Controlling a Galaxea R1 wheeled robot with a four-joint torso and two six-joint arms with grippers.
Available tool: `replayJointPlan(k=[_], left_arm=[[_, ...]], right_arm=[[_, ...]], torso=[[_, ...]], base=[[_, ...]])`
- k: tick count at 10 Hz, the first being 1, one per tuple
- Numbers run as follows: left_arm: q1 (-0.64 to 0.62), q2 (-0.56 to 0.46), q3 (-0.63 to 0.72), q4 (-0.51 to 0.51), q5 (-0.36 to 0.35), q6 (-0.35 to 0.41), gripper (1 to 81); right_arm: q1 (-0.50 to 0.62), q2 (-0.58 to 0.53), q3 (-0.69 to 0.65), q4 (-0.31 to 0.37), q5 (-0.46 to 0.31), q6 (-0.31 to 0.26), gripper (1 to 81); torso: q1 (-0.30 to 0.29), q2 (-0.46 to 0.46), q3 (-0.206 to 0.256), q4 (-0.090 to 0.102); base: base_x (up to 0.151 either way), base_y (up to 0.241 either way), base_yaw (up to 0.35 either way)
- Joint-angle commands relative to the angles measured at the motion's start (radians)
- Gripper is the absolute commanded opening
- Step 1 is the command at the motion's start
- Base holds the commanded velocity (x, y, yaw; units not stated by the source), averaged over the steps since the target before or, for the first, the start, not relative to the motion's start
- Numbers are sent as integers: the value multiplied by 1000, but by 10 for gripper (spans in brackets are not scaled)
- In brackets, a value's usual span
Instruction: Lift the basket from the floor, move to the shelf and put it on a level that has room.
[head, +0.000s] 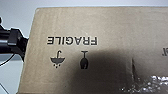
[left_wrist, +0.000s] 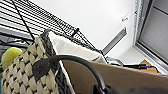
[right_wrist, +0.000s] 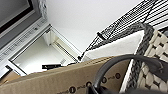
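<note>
A brown cardboard box (head: 100, 50) marked FRAGILE is blocking my head camera. In my wrist views I am looking up past a black loop handle (left_wrist: 75, 62) at the basket (left_wrist: 25, 67), raised with the box inside it and just under the shelf (left_wrist: 37, 17) wire grid. Both end effectors are clamping the basket's handles. To do this well, I judge I am needing to keep the basket level and clear the rim over the grid before setting down.

White ceiling (right_wrist: 87, 17) above, with a grey-framed window (left_wrist: 155, 30).
</note>
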Motion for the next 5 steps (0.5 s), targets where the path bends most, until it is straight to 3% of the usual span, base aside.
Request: replayJointPlan(k=[1,5], left_arm=[[-134,80,-112,-32,-54,6,10],[-148,168,-200,-40,-30,6,10]], right_arm=[[141,65,-95,20,3,27,10],[236,155,-204,17,-36,77,10]], torso=[[0,0,0,0],[0,0,0,0]], base=[[0,0,0],[0,0,0]])
